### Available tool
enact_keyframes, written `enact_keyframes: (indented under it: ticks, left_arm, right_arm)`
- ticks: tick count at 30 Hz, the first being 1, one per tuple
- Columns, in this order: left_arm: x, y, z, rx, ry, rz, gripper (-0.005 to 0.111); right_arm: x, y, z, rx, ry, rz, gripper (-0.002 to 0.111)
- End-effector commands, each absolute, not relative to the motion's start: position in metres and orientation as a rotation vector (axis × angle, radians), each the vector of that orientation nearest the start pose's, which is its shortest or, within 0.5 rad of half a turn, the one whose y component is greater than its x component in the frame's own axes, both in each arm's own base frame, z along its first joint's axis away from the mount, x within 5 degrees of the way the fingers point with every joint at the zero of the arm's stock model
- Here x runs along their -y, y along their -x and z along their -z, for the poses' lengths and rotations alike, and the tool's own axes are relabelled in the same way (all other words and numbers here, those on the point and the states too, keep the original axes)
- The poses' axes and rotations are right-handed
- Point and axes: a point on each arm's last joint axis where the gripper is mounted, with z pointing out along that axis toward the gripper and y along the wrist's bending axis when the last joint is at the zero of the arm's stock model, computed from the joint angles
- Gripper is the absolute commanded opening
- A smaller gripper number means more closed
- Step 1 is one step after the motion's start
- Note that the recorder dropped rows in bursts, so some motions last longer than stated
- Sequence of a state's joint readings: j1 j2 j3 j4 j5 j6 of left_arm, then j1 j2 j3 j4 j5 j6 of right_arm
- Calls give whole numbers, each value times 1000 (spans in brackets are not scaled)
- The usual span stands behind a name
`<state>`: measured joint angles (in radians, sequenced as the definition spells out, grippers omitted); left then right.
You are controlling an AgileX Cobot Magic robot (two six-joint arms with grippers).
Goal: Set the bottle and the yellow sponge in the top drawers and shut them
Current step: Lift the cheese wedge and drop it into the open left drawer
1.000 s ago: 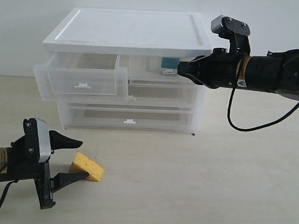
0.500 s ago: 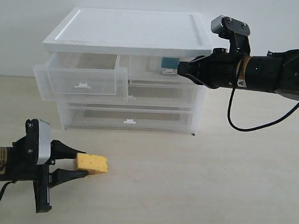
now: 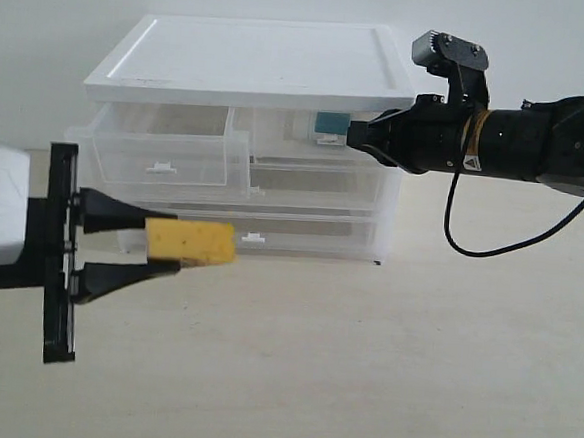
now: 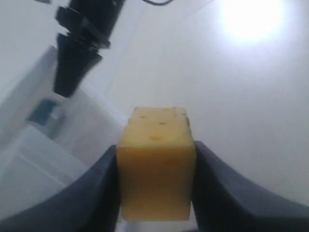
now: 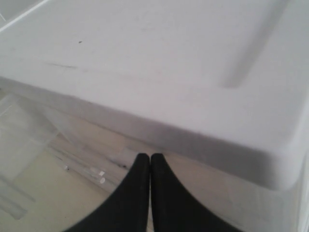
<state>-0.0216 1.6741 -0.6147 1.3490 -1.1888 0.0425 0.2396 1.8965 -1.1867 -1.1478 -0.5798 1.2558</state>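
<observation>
While left gripper [image 3: 178,240] clamps one yellow sponge [image 3: 194,242], two top drawers [image 3: 177,146] show.

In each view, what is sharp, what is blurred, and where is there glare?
Exterior view: even light, the cabinet sharp. Left wrist view: the yellow sponge in the left gripper is fairly sharp, the cabinet soft, a glare patch whitens the background. Right wrist view: all soft; the cabinet top washed pale, the shut right gripper a dark silhouette.
</observation>
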Motion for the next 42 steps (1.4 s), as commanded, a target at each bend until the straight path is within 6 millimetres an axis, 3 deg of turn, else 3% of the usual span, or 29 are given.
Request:
enact_keyframes:
  ticks: [1, 7, 11, 19, 23, 35, 39, 42]
  left_arm:
    - [84, -259, -229, -981, -1256, 242, 4]
    - [68, -281, -254, -987, -1030, -29, 4]
    - [63, -306, -258, -1097, -1071, -126, 4]
    - [68, -335, -248, -1140, -1156, -64, 4]
    - [67, -339, -241, -1201, -1236, -68, 4]
    - [67, -340, -245, -1235, -1151, 0, 4]
    - [69, -339, -248, -1224, -1114, 49, 18]
    - [69, -339, -248, -1224, -1114, 49, 39]
  right_arm:
    - [-136, -401, -223, -1933, 352, -722, 0]
    - [-135, -401, -222, -1940, 348, -708, 0]
    - [-135, -401, -222, -1941, 347, -706, 0]
    - [-134, -402, -221, -1949, 344, -690, 0]
    - [-134, -402, -221, -1948, 346, -689, 0]
    - [-134, -402, -221, -1948, 346, -689, 0]
    - [-134, -402, -221, -1948, 346, -689, 0]
    - [-134, -402, -221, -1948, 346, -689, 0]
